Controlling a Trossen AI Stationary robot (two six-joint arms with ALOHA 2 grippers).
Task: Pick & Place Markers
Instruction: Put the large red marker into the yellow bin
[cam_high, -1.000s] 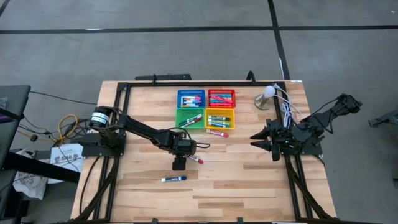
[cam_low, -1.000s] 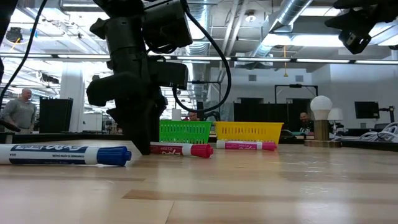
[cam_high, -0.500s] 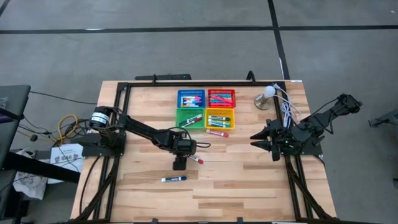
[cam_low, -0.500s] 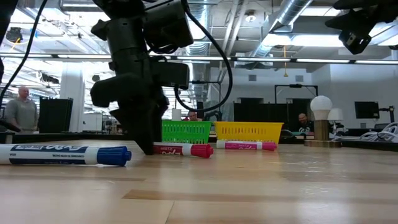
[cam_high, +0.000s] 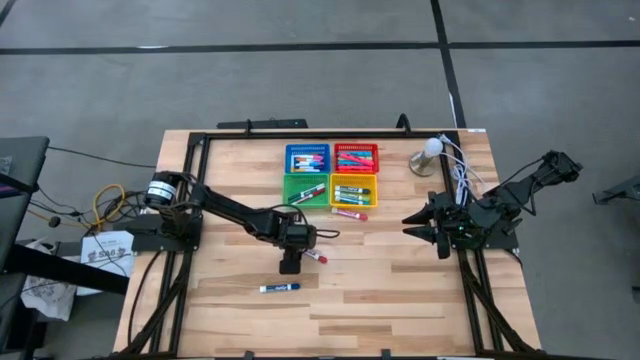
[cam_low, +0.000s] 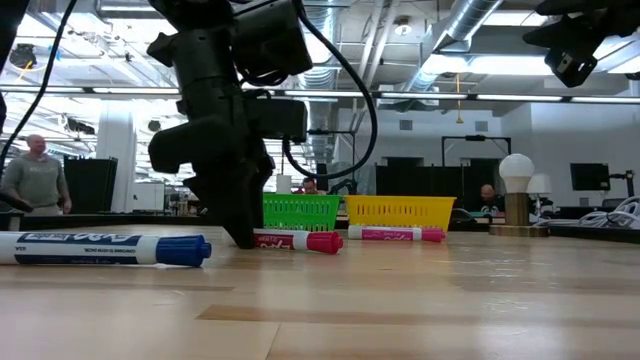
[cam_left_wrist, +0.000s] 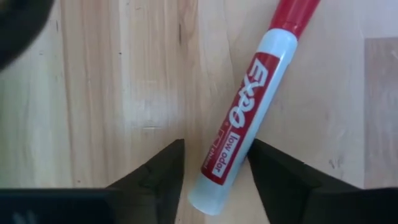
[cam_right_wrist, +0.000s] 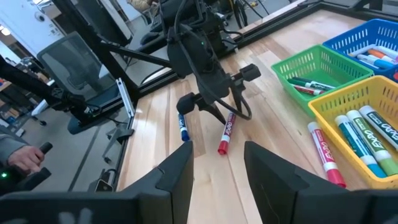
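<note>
A red-capped marker (cam_left_wrist: 249, 118) with a white barrel lies flat on the wood at mid-table (cam_high: 314, 256). My left gripper (cam_left_wrist: 214, 149) points steeply down over its butt end, one open finger on each side of the barrel. A blue-capped marker (cam_high: 280, 288) lies nearer the front edge. A pink-capped marker (cam_high: 349, 213) lies in front of the yellow basket (cam_high: 375, 199). My right gripper (cam_right_wrist: 217, 162) hangs open and raised at the table's right edge (cam_high: 420, 225), with nothing between its fingers. My left gripper has its fingers (cam_left_wrist: 168, 168) close beside the two long sides of the white barrel (cam_left_wrist: 214, 177), near the butt end. It comes from above, across the marker. Whether the fingers touch the barrel, I cannot tell. The marker lies flat on the table.
Four mesh baskets holding markers stand at the far middle: blue (cam_high: 288, 158), red (cam_high: 376, 158), green (cam_high: 287, 190) and the yellow one. A lamp with a round bulb (cam_high: 428, 157) and cables sit at the far right. Bare wood lies along the front.
</note>
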